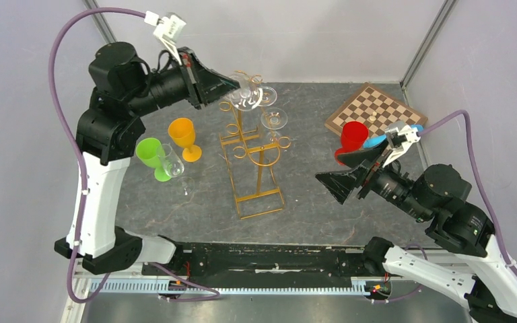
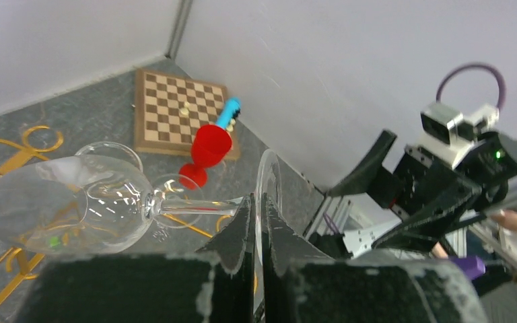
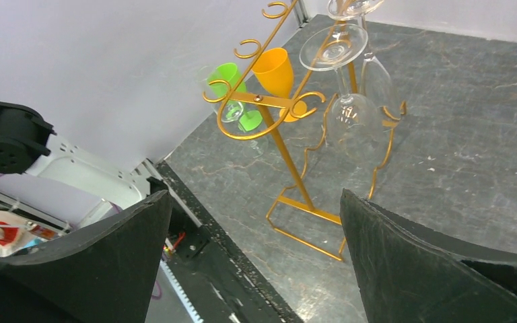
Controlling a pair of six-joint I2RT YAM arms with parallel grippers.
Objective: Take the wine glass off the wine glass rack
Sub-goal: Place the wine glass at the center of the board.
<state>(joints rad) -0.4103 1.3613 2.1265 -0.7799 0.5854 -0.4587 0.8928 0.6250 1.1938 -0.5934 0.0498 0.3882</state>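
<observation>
My left claw (image 2: 257, 205) is clamped on the foot of the wine glass (image 2: 74, 205). Glass hangs upside down, bowl below the foot, by the far end of the wine glass rack (image 1: 259, 161), upper centre in top view. My right claw (image 3: 254, 195) is wide open and empty, right of the rack.

Black jaws hide part of the wine glass's (image 2: 60, 208) round foot. The right wrist view's top edge cuts off the wine glass rack (image 3: 286, 156) and its highest glass (image 3: 353, 5). The pale piece (image 1: 373, 116) on the chessboard (image 1: 384, 104) is too small to name.
</observation>
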